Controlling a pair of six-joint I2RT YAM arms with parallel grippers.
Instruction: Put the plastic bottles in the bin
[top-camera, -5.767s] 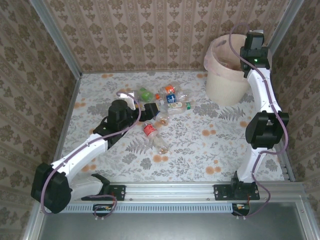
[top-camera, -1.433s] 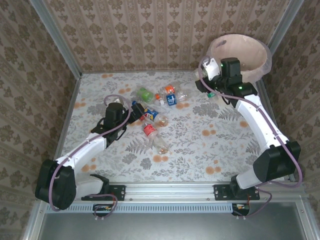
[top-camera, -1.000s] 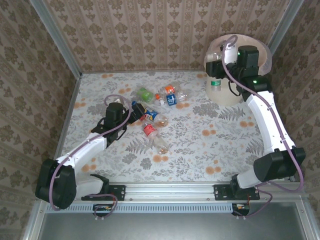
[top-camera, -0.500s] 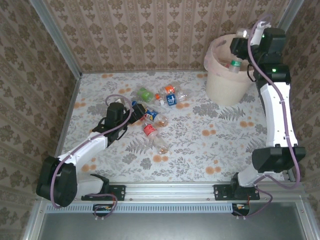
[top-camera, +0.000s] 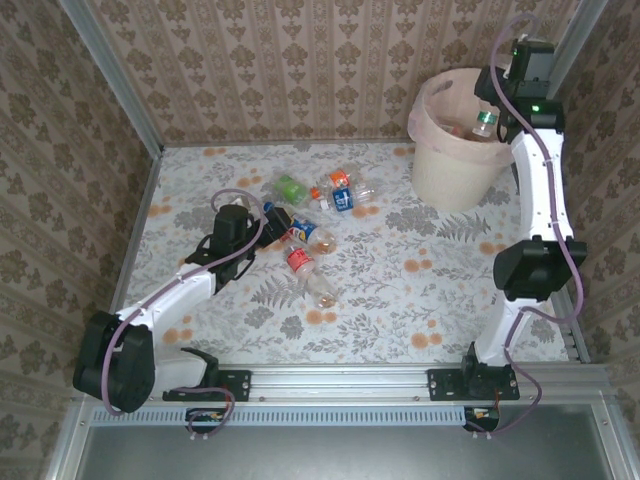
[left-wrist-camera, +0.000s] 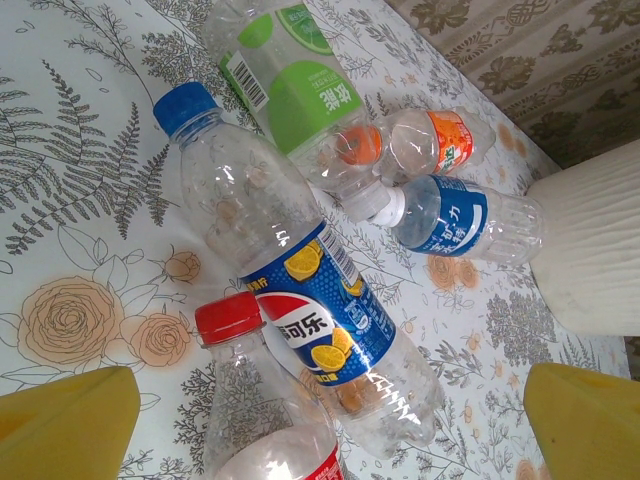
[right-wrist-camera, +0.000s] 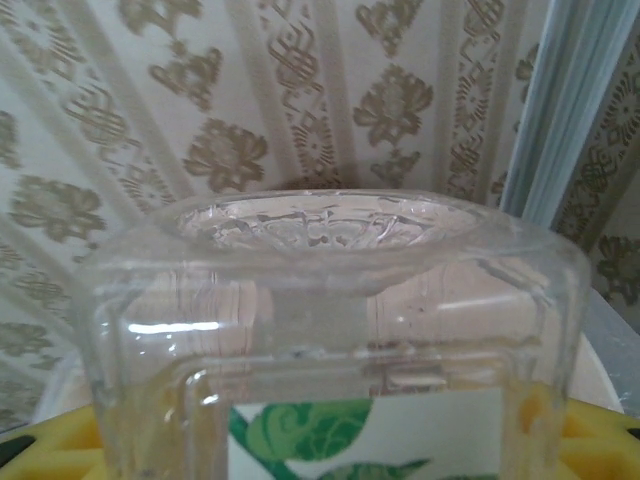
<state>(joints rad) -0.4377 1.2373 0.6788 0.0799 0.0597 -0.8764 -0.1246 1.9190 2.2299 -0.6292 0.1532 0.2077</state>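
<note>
Right hand (right-wrist-camera: 325, 440) pinching green-label bottle (right-wrist-camera: 330, 300) over bin (top-camera: 450, 178) at bench's (top-camera: 400, 300) far right corner, pads (right-wrist-camera: 50, 455) mostly hidden behind it, left hand (left-wrist-camera: 325, 420) spread above crowded bottles (left-wrist-camera: 300, 290) mid-bench

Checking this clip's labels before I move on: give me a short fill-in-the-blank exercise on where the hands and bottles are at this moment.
1. The right hand holds a green-labelled bottle above the ___.
2. In the left wrist view, the bottle with the dark blue label has a ___ cap.
3. The left hand, low beside the loose bottles on the table, grips nothing and is ___.

Missing words: bin; blue; open.
</note>
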